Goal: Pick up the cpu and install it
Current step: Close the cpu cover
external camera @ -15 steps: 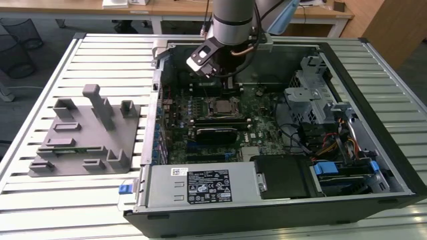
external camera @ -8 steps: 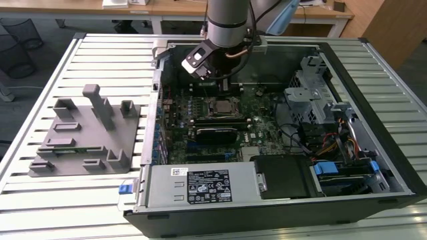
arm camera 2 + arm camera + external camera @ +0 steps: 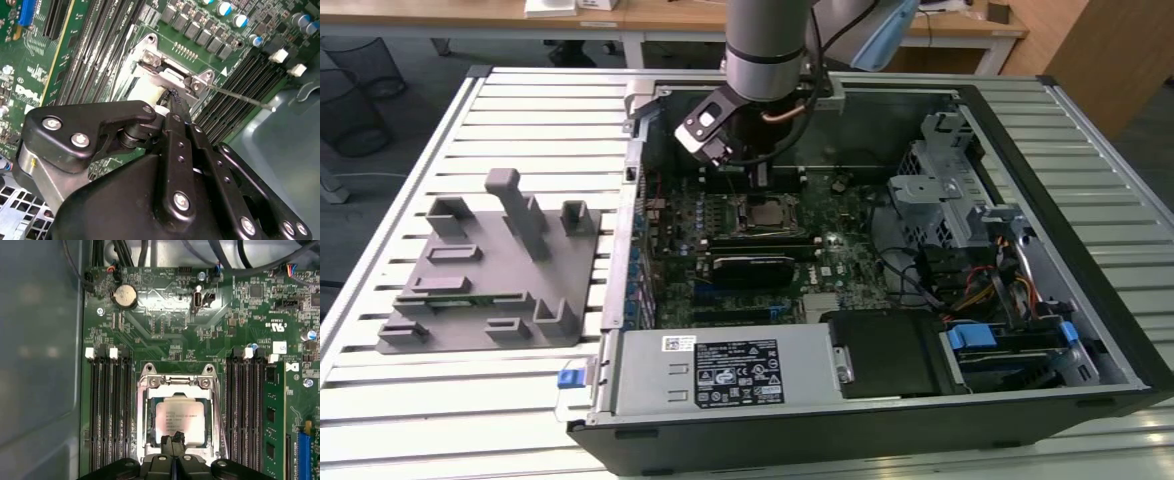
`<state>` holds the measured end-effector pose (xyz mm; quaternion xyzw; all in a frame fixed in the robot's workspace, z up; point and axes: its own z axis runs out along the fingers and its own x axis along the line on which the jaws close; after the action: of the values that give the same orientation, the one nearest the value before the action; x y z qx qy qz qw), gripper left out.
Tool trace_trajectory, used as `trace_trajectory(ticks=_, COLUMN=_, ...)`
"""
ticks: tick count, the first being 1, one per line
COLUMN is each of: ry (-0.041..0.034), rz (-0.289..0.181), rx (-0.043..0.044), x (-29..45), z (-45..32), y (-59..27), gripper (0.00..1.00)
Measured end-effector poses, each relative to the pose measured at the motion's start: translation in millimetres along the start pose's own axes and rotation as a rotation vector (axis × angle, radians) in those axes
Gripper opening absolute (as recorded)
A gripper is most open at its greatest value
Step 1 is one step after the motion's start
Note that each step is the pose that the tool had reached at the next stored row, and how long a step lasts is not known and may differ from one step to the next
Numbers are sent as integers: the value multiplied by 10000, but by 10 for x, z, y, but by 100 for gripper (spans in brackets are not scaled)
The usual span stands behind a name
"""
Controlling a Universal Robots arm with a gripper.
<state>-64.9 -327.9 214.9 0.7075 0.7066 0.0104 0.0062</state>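
The grey fixture (image 3: 487, 275) sits at the desk's (image 3: 454, 400) edge on the exterior view's left, with the case (image 3: 854, 432) beside it. The cpu (image 3: 180, 415) lies flat in the socket (image 3: 176, 382) between the memory slots (image 3: 107, 410); seating it well probably needs a light, square touch with no sideways drag. The tool (image 3: 173, 439) is pressed together and grips nothing, its tips at the cpu's edge; whether they touch it I cannot tell.

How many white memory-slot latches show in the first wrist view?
4 latches: two between the case wall and the cpu; two beyond the cpu, by the memory module. Any at the slots' far ends are hidden.
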Motion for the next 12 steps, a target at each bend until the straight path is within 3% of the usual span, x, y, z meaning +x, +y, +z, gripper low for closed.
trace_trajectory(ticks=12, ry=-1, rz=-1, rx=12, x=-1, z=109, y=-27, gripper=11)
